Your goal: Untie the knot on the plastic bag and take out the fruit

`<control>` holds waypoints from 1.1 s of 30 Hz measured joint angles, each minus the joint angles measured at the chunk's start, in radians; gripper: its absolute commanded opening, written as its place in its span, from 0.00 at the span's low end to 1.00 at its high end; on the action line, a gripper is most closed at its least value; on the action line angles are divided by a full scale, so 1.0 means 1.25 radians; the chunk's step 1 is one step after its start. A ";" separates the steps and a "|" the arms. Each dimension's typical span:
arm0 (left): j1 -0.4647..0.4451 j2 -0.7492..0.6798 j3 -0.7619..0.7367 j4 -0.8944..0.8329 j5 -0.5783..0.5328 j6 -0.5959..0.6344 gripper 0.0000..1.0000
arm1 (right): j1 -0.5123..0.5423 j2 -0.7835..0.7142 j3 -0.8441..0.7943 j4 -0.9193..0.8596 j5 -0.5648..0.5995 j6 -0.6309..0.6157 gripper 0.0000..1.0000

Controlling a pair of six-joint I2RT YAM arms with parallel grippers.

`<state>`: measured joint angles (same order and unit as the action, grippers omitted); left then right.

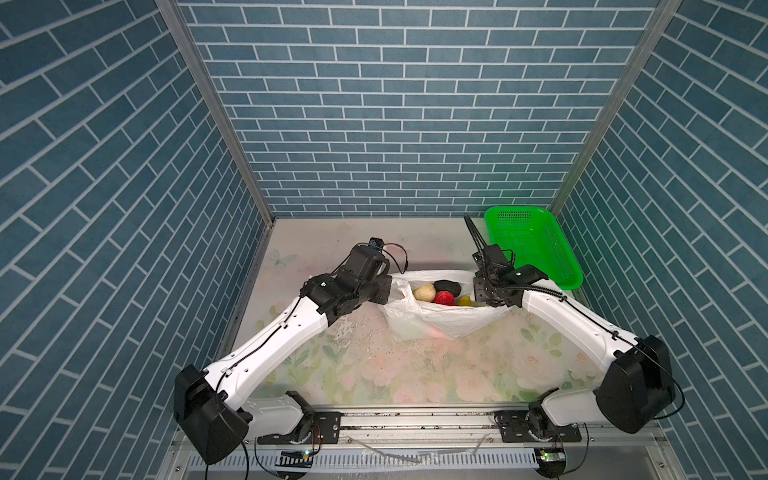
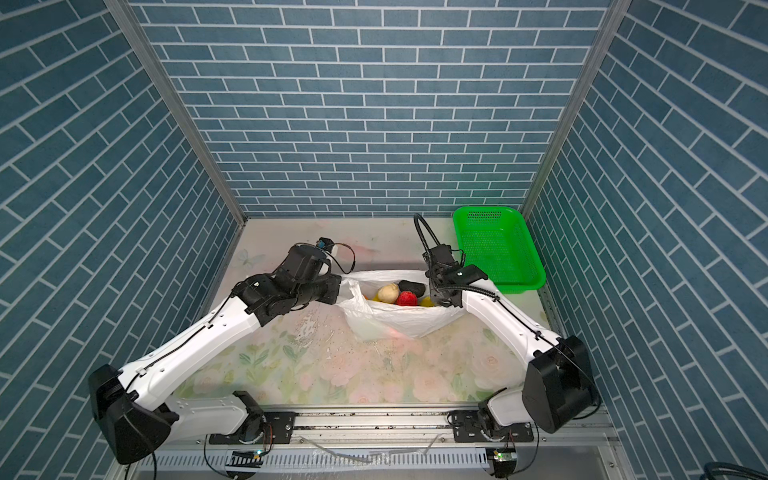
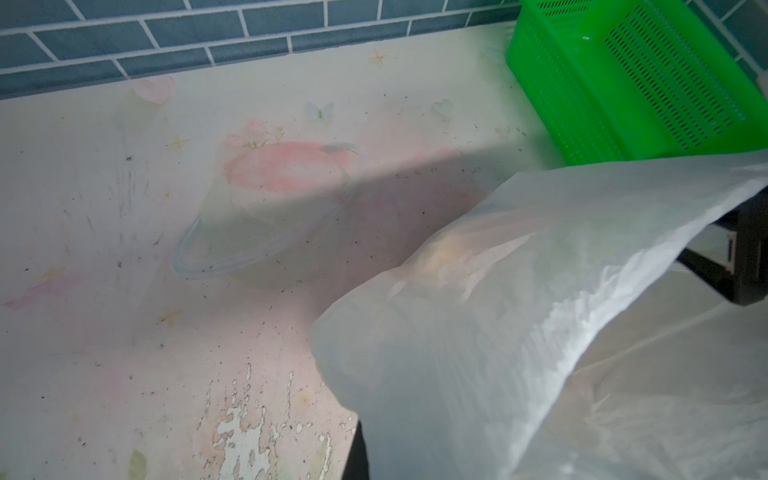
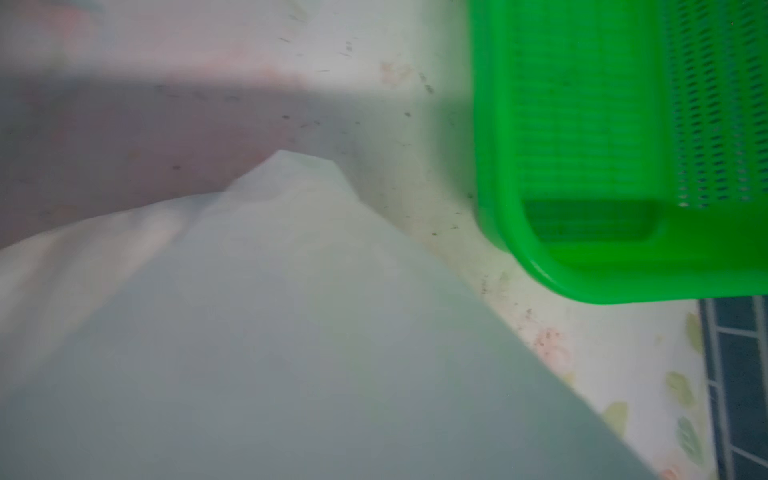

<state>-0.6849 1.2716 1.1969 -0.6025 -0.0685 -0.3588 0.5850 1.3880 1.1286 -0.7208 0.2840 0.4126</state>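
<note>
The plastic bag (image 1: pixel 440 322) (image 2: pixel 399 320) lies mid-table with its mouth stretched open between my two grippers. No knot shows. Fruit lies inside: a whitish knobbly piece (image 1: pixel 424 292), a dark oval (image 1: pixel 447 286), a red one (image 1: pixel 444 298) and a yellow one (image 1: pixel 465 301). My left gripper (image 1: pixel 390 287) (image 2: pixel 340 289) is shut at the bag's left rim, which pulls toward it. My right gripper (image 1: pixel 478 291) (image 2: pixel 434 291) sits at the right rim. White film (image 3: pixel 498 311) (image 4: pixel 249 332) covers the jaws in both wrist views, so the right jaws' state is hidden.
A green perforated basket (image 1: pixel 532 245) (image 2: pixel 498 249) (image 3: pixel 623 83) (image 4: pixel 602 166) stands at the back right corner, just behind the right gripper. Blue brick walls close in the table on three sides. The floral tabletop (image 1: pixel 374 365) lies in front of the bag.
</note>
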 measured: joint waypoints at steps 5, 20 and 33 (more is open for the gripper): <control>0.000 0.000 0.018 0.051 0.042 -0.025 0.00 | 0.107 -0.011 0.000 0.025 -0.145 -0.002 0.60; 0.017 0.027 0.056 0.068 0.067 -0.079 0.00 | 0.353 -0.031 -0.235 0.330 -0.284 0.015 0.61; 0.036 -0.021 0.039 0.033 0.139 -0.114 0.86 | 0.386 0.007 -0.265 0.456 -0.255 0.065 0.62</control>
<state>-0.6395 1.2457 1.2461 -0.5617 0.1047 -0.5018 1.0676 1.3972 0.7971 -0.1513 -0.0341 0.4934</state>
